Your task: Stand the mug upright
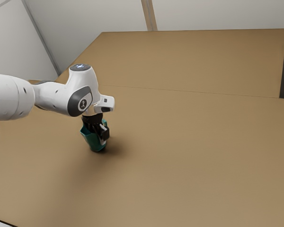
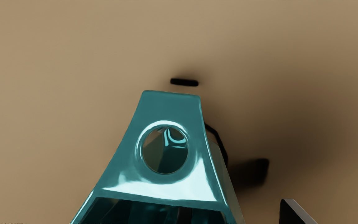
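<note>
Closest to your wrist camera is the teal mug (image 2: 169, 107), below the hand and toward the exterior view's left, its mouth up and its body leaning, base low at the table. You can't tell whether that base bears any weight. Around it the gripper (image 1: 102, 136) is spread, one finger (image 2: 294, 213) standing clear of the mug's side with a gap between; you don't have a pinch. Let go of any idea of lifting yet: if you rise now, the leaning body may catch on the hand and topple. Close off-centre and the near finger could shove the tapered side, making the mug skid or roll over. Press down while it leans, and the base edge may slip. Beyond, the white arm (image 1: 52, 97) reaches in from the exterior view's left, and the tan table (image 1: 199, 156) runs to the far side.
</note>
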Controlling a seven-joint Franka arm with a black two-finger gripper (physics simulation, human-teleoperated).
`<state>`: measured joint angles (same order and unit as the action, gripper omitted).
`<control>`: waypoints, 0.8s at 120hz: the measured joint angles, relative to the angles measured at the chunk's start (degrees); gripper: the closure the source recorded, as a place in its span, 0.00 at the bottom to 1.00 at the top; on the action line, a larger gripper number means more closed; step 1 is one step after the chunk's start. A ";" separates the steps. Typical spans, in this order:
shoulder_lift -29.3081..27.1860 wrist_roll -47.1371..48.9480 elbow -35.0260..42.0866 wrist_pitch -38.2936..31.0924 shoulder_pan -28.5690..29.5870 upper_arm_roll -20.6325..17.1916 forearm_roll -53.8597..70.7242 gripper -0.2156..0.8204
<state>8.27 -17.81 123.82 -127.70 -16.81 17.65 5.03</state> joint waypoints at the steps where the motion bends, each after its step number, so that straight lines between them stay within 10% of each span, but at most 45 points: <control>1: -0.02 0.03 0.01 -0.01 0.00 0.00 0.00 0.54; 48: -6.39 1.28 -1.91 1.23 -0.89 0.45 0.37 0.26; 96: -7.53 2.16 -25.21 17.72 -0.80 0.89 1.03 0.22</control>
<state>0.74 -15.65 98.62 -109.98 -17.60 18.54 6.07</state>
